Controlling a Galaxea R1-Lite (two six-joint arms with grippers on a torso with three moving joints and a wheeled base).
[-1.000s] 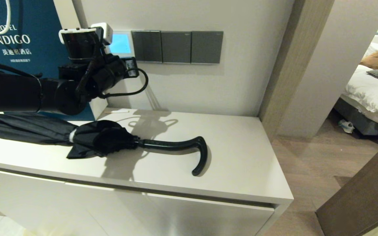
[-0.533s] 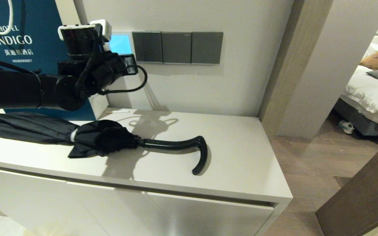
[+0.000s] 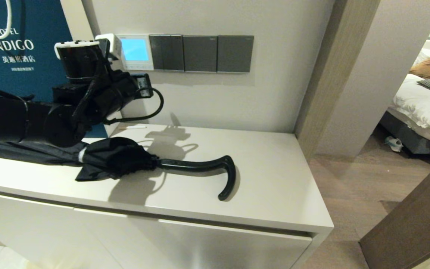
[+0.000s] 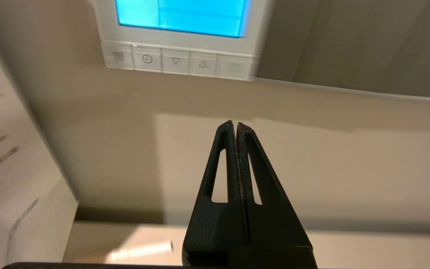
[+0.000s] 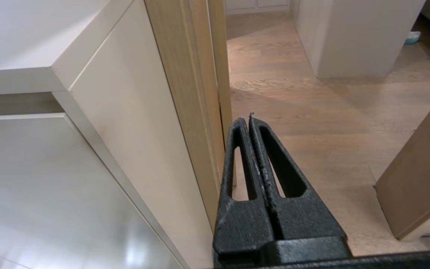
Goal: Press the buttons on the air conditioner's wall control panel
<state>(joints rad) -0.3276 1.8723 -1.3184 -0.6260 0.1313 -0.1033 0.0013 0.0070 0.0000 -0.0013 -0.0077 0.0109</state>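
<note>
The air conditioner's wall control panel [image 3: 134, 52] is a small white square on the wall with a lit light blue screen. The buttons [image 3: 136, 66] run in a row along its lower edge. In the left wrist view the panel [image 4: 179, 39] and the buttons [image 4: 175, 61] show their marks: list, clock, down arrow, up arrow. My left gripper [image 4: 234, 125] is shut and empty. It is below the buttons and back from the wall, not touching. My left arm [image 3: 88, 101] reaches from the left. My right gripper [image 5: 249, 119] is shut and parked low beside the cabinet.
Three dark grey switch plates [image 3: 202, 53] sit right of the panel. A black umbrella [image 3: 125, 160] with a hooked handle lies on the white cabinet top [image 3: 274, 179]. A blue hotel bag [image 3: 13, 45] stands at the left. A doorway is on the right.
My left arm has drawn back from the panel, down and to the left. The whole panel and its button row now show in the head view.
</note>
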